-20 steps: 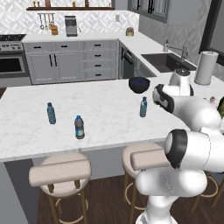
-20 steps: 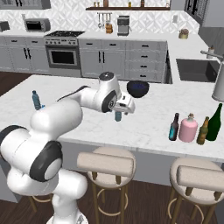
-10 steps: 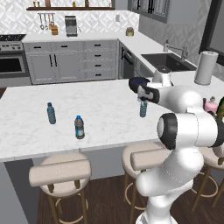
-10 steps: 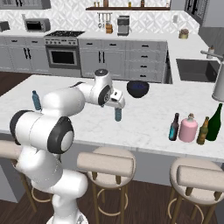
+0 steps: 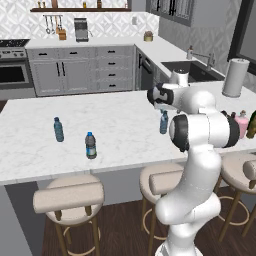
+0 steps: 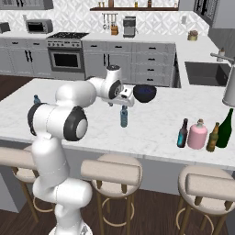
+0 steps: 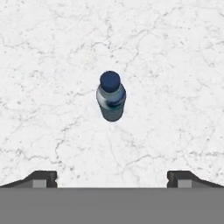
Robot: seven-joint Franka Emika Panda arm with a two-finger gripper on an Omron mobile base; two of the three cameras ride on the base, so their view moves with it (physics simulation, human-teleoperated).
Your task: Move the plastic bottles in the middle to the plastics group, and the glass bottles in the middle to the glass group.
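Stools (image 6: 111, 170) are lining the near edge of the marble worktop (image 6: 151, 131), where the small pale-blue water bottle (image 6: 123, 116) is standing upright and alone in the middle. Directly above that bottle the claw (image 6: 125, 97) is hovering with its jaws spread wide and nothing between them; the hand view is looking straight down on the bottle's blue cap (image 7: 110, 81), with both fingertips (image 7: 43, 177) well apart on either side. To the bottle's right, near the worktop's front edge, the slim dark bottle with the teal lower part (image 6: 183, 133) and the squat pink bottle (image 6: 198, 134) are standing just beside each other, next to the olive-green bottle (image 6: 226, 129). Well to its left, two blue-capped bottles are standing: one with a dark label band (image 5: 90, 145) and one pale teal (image 5: 58, 129). Just beyond the water bottle, a dark bowl (image 6: 145, 92) is sitting.
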